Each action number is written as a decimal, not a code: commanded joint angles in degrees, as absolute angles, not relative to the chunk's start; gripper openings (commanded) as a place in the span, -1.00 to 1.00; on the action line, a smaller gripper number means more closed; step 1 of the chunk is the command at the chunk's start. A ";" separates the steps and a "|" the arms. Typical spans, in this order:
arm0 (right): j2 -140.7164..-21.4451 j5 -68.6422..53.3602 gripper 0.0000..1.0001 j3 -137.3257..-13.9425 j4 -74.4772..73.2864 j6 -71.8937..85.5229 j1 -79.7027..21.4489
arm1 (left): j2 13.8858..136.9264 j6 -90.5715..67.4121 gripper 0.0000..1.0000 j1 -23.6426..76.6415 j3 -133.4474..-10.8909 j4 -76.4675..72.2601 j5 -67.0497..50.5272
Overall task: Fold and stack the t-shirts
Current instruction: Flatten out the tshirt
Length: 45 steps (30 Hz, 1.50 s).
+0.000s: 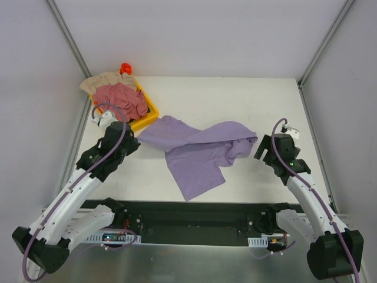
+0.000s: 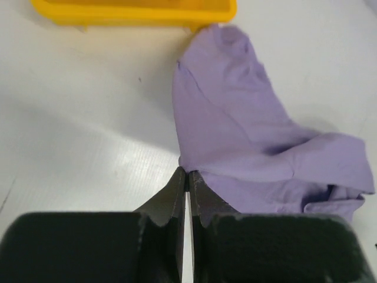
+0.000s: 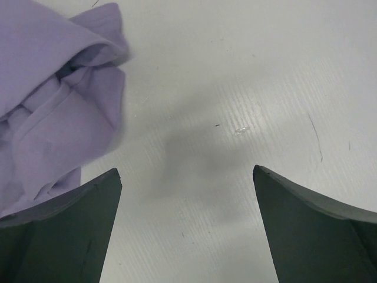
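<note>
A: Overhead first. The purple shirt point(image 1: 197, 154) is sprawled, crumpled, across the middle of the tabletop point(image 1: 235, 97), with one long flap pointing toward the arms.

B: And the other two?

A: Far left, heaped in the yellow tray point(image 1: 151, 112). The pink shirt point(image 1: 121, 97) is on top, and the beige shirt point(image 1: 100, 81) lies under it, spilling over the far rim. A small red thing point(image 1: 125, 68) sits just behind them.

B: Where are the arms?

A: The left gripper point(image 1: 132, 143) is right at the purple shirt's left end, near the tray. The right gripper point(image 1: 263, 147) is just beside its bunched right end.

B: Left wrist view now.

A: Here the left gripper point(image 2: 187, 177) is pressed together with no gap, its tips meeting the purple shirt's point(image 2: 235, 130) near edge. Whether any cloth is pinched in there, I cannot tell. The tray point(image 2: 135, 9) runs along the top, and the shirt's far corner reaches it.

B: Right wrist?

A: The right gripper point(image 3: 185, 174) is spread wide, with only bare tabletop point(image 3: 265, 88) between its fingers point(image 3: 59, 230). The purple shirt point(image 3: 53, 100) is bunched in folds at the upper left, just beside one finger.
</note>
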<state>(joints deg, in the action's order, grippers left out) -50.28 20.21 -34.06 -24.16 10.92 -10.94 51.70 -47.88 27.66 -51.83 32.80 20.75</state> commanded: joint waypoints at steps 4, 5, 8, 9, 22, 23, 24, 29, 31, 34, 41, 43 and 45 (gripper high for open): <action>-52.46 15.56 0.92 -37.00 -24.61 13.35 -10.11 | 40.88 -53.70 -1.00 26.89 -51.77 41.83 39.80; -53.08 14.43 0.92 -37.52 -24.61 14.32 -10.02 | 40.17 -53.70 -1.00 26.89 -51.77 42.10 40.68; -55.45 8.47 0.93 -39.28 -21.46 15.56 -9.76 | 39.55 -53.70 -1.00 26.89 -51.50 42.28 40.61; -56.42 5.13 0.96 -39.72 -19.18 14.16 -9.76 | 39.90 -53.61 -1.00 26.89 -51.59 42.19 40.34; -75.92 -29.80 0.92 -48.67 -5.24 -58.24 -10.20 | 42.72 -52.21 -1.00 26.89 -52.29 42.19 39.81; -78.29 -29.45 0.92 -51.30 -9.19 -61.23 -10.20 | 42.54 -52.12 -1.00 26.89 -52.29 42.19 39.73; -80.66 -30.05 0.93 -53.68 -11.75 -62.74 -10.20 | 42.45 -52.12 -1.00 26.89 -52.21 42.27 39.73; -88.67 -32.87 0.98 -58.88 -10.47 -61.88 -10.46 | 43.50 -51.95 -1.00 26.89 -52.29 42.19 40.52; -91.04 -33.22 0.93 -60.46 -11.07 -62.22 -10.63 | 44.12 -51.51 -1.00 26.98 -52.82 42.27 40.61; -93.16 -32.96 0.87 -61.87 -13.88 -64.59 -10.72 | 44.21 -51.42 -1.00 26.89 -52.82 42.27 40.43; -100.80 -32.69 0.51 -69.33 -22.49 -68.73 -10.72 | 44.73 -51.59 -1.00 26.89 -52.82 42.28 41.04; -102.74 -33.83 0.36 -71.19 -23.46 -68.64 -10.98 | 44.91 -51.59 -1.00 26.89 -53.00 42.28 41.22; -104.06 -34.45 0.04 -71.98 -22.68 -68.82 -11.16 | 45.44 -51.77 -1.00 26.89 -53.00 42.28 41.48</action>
